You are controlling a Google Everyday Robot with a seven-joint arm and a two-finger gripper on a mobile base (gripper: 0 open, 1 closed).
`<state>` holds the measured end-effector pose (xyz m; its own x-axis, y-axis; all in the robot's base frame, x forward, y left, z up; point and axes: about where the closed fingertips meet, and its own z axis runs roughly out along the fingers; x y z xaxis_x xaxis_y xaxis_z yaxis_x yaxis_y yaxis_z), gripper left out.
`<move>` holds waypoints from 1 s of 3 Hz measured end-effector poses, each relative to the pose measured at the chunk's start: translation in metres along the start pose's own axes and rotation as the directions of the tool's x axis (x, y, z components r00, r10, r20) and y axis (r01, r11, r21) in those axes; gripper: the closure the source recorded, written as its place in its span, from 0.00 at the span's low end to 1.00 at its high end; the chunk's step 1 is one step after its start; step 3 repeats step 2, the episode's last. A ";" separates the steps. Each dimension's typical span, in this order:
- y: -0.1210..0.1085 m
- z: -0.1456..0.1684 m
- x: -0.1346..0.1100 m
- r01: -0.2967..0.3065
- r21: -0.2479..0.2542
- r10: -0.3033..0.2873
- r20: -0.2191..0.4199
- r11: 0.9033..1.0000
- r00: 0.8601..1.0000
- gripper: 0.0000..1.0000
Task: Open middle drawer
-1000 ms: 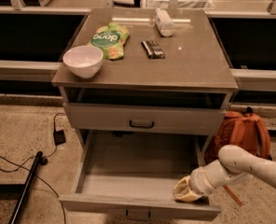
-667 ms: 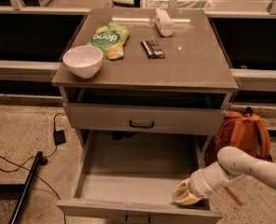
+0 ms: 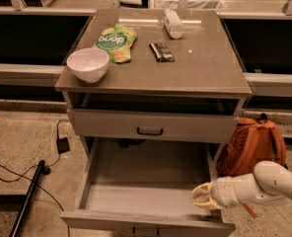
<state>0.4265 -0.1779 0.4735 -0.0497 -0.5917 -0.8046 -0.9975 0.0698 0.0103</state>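
The middle drawer (image 3: 146,196) is pulled out toward me below the cabinet top, showing its plain grey box interior. Its front panel runs along the bottom of the view, with the dark handle (image 3: 145,230) partly cut off. My gripper (image 3: 202,197), cream-coloured on a white arm coming in from the right, is at the drawer's front right corner, just behind the front panel.
The drawer above (image 3: 101,125) is closed, with a dark handle (image 3: 149,131). On the cabinet top (image 3: 210,68) are a white bowl (image 3: 88,64), a green snack bag (image 3: 115,42), a dark bar (image 3: 162,52) and a white bottle (image 3: 173,23). An orange backpack (image 3: 252,144) stands at the right. Cables (image 3: 18,174) and a black pole (image 3: 27,201) lie at the left.
The open drawer has slid a little further out toward me. My gripper has stayed at its front right corner.
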 end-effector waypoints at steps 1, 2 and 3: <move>-0.011 -0.025 -0.018 0.040 0.108 -0.047 0.059 0.993 0.997 0.82; -0.011 -0.030 -0.021 0.045 0.125 -0.054 0.069 0.991 0.996 0.59; -0.011 -0.030 -0.021 0.045 0.125 -0.054 0.069 0.991 0.996 0.59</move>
